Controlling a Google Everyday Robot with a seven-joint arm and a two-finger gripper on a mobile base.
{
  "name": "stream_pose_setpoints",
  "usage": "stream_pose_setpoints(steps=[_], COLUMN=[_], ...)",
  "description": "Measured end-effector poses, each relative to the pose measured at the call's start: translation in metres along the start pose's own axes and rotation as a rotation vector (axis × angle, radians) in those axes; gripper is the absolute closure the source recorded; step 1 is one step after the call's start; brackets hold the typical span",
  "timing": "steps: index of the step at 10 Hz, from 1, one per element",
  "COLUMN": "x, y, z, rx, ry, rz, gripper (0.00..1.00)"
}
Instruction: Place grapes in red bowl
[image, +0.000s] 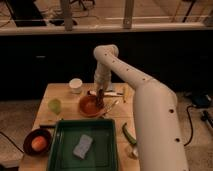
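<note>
I see the red bowl (88, 106): round, shallow, orange-red, upright. The grapes (100, 102), a small dark reddish bunch, hang over its right rim, pinched in the gripper (100, 96), which is closed just above the bowl.

The white arm (145, 95) is shining pale, its dark pincer (100, 100) hanging over the orange-red bowl (88, 107) on the tan wooden surface (60, 93), while a green tray (61, 131) is holding a grey-blue sponge (83, 146) and a maroon bowl (29, 136) is cradling an orange fruit (39, 143).
</note>
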Motion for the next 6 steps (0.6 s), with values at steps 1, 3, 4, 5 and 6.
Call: stream_pose_setpoints(steps=[1, 3, 4, 5, 6], x=[-0.0006, -0.003, -0.0021, -0.0025, -0.0024], y=[0.0035, 0.0081, 0.0086, 0.0073, 0.0059], z=[-0.0003, 0.001, -0.0002, 0.0007, 0.0005], rx=[0.0, 0.002, 0.003, 0.005, 0.006], ry=[-0.002, -0.008, -0.009, -0.013, -0.015], rz=[0.003, 0.009, 0.006, 0.004, 0.002], gripper=[0.98, 0.98, 0.94, 0.93, 0.93])
